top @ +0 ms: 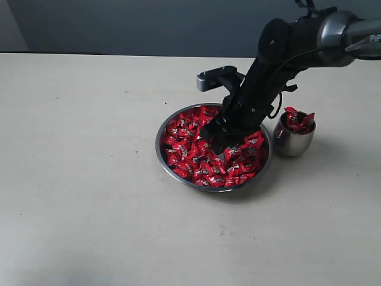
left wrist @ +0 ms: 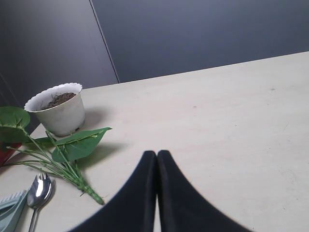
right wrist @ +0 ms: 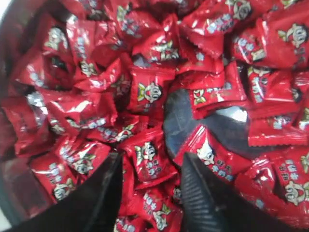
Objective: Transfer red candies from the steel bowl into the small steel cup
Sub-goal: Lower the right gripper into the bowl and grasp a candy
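The steel bowl (top: 163,156) sits mid-table, heaped with red candies (top: 190,161). My right gripper (top: 213,140) is lowered into the pile, open. In the right wrist view its black fingers (right wrist: 104,193) straddle one red candy (right wrist: 150,162), with other red candies (right wrist: 87,72) packed all around and a bare patch of bowl floor (right wrist: 178,121) just beyond. The small steel cup (top: 293,143) stands just right of the bowl, with a few red candies (top: 297,120) sticking out of its top. My left gripper (left wrist: 157,154) is shut and empty over bare table, outside the exterior view.
The left wrist view shows a white pot of soil (left wrist: 57,108), a leafy green sprig (left wrist: 72,145) and a steel spoon (left wrist: 37,191) lying on the table. A dark wall (top: 149,24) runs behind the table's far edge.
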